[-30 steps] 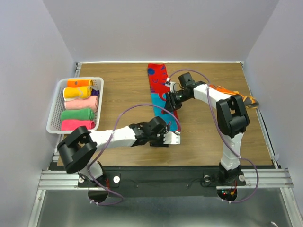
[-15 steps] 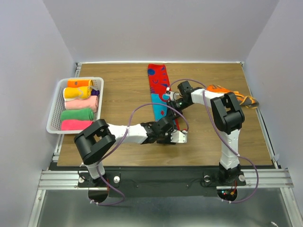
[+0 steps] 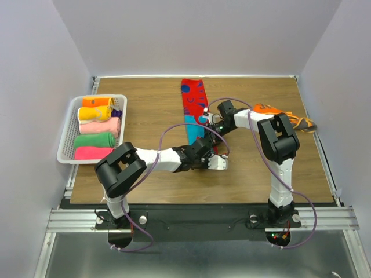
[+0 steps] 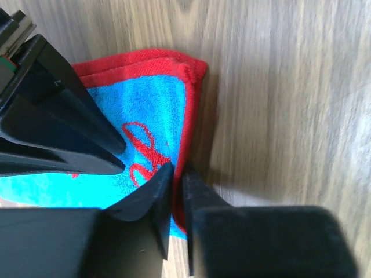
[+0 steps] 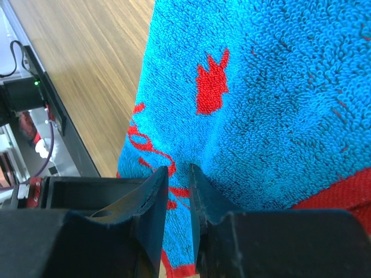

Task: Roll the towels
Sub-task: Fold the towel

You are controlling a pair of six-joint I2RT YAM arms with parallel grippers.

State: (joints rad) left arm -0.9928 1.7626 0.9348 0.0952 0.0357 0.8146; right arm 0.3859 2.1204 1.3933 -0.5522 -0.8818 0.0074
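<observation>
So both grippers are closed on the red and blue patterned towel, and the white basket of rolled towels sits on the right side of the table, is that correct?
Not quite: the white basket of rolled towels sits on the left side of the table, as the top external view shows. The rest stands: the left gripper and right gripper are each closed on the red and blue patterned towel.

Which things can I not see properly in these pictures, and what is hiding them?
- Top view: near end of the patterned towel, under the left gripper and right gripper.
- Top view: orange towel, partly behind the right arm.
- Top view: purple towel in the basket, mostly behind the yellow towel.
- Wrist views: towel's far end, beyond the frame.
</observation>
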